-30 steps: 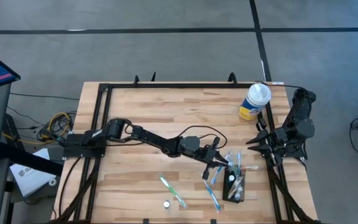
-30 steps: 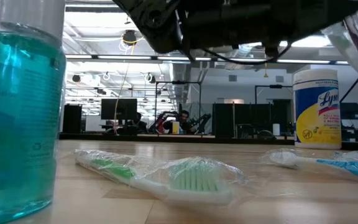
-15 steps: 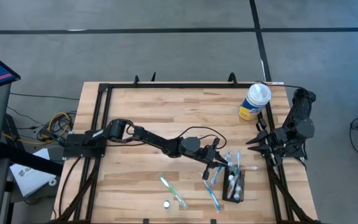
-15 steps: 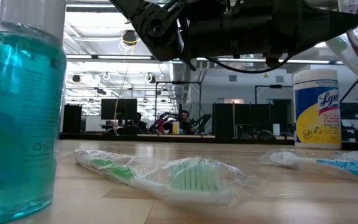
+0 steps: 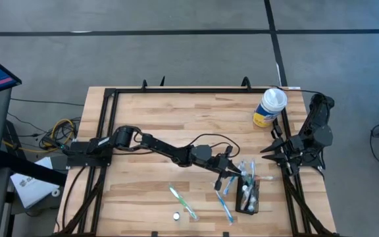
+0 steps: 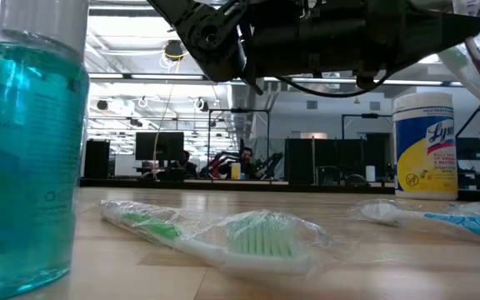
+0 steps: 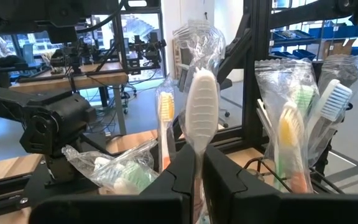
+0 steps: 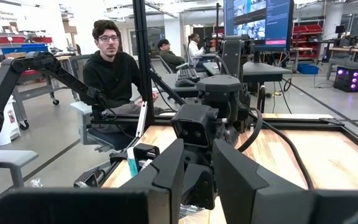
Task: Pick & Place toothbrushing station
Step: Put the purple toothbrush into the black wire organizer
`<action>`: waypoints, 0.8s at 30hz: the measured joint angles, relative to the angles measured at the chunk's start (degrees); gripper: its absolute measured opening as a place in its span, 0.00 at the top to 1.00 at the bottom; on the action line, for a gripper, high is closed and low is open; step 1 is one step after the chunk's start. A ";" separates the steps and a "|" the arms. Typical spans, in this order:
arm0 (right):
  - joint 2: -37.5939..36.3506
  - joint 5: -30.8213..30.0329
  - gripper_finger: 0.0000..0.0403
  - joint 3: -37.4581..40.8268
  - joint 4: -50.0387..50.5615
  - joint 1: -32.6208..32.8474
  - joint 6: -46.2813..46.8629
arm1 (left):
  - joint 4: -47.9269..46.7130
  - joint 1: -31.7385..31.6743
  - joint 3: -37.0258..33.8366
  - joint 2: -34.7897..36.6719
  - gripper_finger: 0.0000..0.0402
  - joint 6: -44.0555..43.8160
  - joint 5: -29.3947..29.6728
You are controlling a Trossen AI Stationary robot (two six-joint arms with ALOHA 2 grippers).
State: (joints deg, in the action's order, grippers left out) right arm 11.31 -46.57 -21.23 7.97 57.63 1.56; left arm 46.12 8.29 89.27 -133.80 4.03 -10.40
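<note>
The toothbrushing station (image 5: 250, 197), a small black box, stands near the table's front right with several plastic-wrapped toothbrushes (image 7: 291, 134) sticking up out of it. My left gripper (image 5: 234, 172) reaches level across the table to the station's far left corner. It is shut on a wrapped white toothbrush (image 7: 201, 109). My right gripper (image 5: 266, 154) waits open at the table's right edge with nothing between its fingers (image 8: 166, 171). It points toward the table's left. My left gripper (image 7: 197, 173) pinches the white toothbrush's neck (image 7: 197, 155), just below the head, between its two fingers and through the plastic wrap. The fingers come level from the table's left and lie across the brush. The brush stands upright, head up. The fingers hide its lower end.
A yellow and blue canister (image 5: 268, 107) stands at the back right. A wrapped green toothbrush (image 5: 183, 203) and a blue toothbrush (image 5: 226, 207) lie near the front edge. A teal bottle (image 6: 23, 142) stands right in front of the low camera.
In the low view my left arm has sunk slightly and then kept still. Its gripper stays shut on the toothbrush.
</note>
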 joint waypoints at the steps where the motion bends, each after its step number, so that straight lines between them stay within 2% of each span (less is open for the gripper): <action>1: 0.00 0.00 0.81 0.00 0.00 -0.02 0.00 | 0.08 0.00 0.00 0.00 0.98 0.00 0.02; 13: 0.00 -0.01 0.81 0.00 0.66 0.00 -0.32 | 0.30 -0.02 2.01 -0.04 0.98 -0.01 1.16; 18: -0.02 0.00 0.81 0.00 0.66 0.00 -0.48 | -1.32 -0.02 5.78 -3.28 0.98 -0.07 1.11; 24: -0.02 0.00 0.81 0.00 0.92 0.00 -0.12 | -2.97 -0.02 6.29 -5.07 0.98 -0.48 1.14</action>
State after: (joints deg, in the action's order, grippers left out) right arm 11.29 -46.57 -21.23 8.89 57.62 1.44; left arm 43.15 8.27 95.57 -138.87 3.55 -9.26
